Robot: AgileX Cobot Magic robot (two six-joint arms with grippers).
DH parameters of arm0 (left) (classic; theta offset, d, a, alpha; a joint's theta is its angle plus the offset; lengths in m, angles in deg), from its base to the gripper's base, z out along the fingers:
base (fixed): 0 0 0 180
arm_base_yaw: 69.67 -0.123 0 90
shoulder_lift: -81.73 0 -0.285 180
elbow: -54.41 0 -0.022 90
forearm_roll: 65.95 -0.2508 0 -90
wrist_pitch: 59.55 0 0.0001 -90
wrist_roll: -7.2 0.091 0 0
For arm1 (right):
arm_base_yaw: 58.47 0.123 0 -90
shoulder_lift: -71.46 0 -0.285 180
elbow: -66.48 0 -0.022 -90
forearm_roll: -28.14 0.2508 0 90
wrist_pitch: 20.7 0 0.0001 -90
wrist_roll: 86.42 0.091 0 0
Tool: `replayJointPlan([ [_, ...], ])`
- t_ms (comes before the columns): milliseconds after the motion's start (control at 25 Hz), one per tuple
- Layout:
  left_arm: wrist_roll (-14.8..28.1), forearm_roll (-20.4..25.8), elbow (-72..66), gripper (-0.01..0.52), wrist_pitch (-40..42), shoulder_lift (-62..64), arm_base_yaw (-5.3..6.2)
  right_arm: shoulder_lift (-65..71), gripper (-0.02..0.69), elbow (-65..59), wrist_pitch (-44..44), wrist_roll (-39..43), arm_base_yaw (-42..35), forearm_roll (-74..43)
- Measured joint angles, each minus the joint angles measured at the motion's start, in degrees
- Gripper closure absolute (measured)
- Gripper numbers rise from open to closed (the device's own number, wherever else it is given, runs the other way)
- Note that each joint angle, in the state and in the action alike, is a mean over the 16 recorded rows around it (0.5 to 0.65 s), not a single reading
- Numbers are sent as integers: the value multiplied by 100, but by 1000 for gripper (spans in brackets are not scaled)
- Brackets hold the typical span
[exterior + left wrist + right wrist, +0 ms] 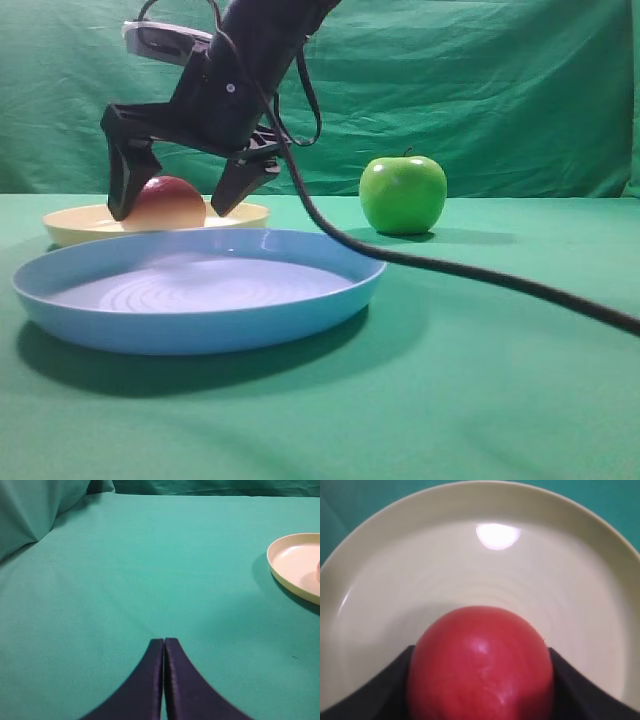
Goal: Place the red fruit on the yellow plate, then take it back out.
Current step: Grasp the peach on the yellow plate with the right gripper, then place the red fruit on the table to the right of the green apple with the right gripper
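Red fruit [165, 204]: rounded, red on top paling to yellow lower down; sits in the yellow plate [60, 221], about at its centre in the exterior view.
Yellow plate: shallow, pale cream-yellow, low rim; stands on the green cloth [480, 380] just behind the blue plate [200, 290], at about its 11 o'clock.
Right gripper [175, 195]: black, reaching across to the left of the exterior view; jaws spread, one finger at the fruit's 9 o'clock, the other at its 3 o'clock. In the wrist view the dark fingers [365, 690] flank the fruit closely on both sides; whether they press it cannot be told.
Left gripper [164, 641]: dark fingertips pressed together, nothing between them, above bare cloth; the yellow plate's edge shows at 3 o'clock.
Blue plate: larger, light blue, ringed centre, nearest the camera.
Green apple [403, 194]: glossy, stemmed, upright, well apart from both plates at their 3 o'clock.
Cable [480, 275]: black, trailing from the arm toward 4 o'clock.
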Motion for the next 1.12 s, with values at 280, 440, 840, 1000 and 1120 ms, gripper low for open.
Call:
replayJointPlan([
  [280, -1, 0, 0, 514, 0, 0, 0, -336, 427, 306, -815, 135, -216, -57],
  [440, -1, 0, 0, 514, 0, 0, 0, -753, 452, 485, -1458, 344, -446, -100],
  [840, -1, 0, 0, 514, 0, 0, 0, -2276, 464, 267, -2679, 1055, -1050, -456],
  [1000, -1, 0, 0, 514, 0, 0, 0, -2990, 464, -422, -2725, 1250, -1238, -632],
  [1120, -1, 0, 0, 514, 0, 0, 0, -3571, 464, -1193, -2551, 1373, -1382, -754],
])
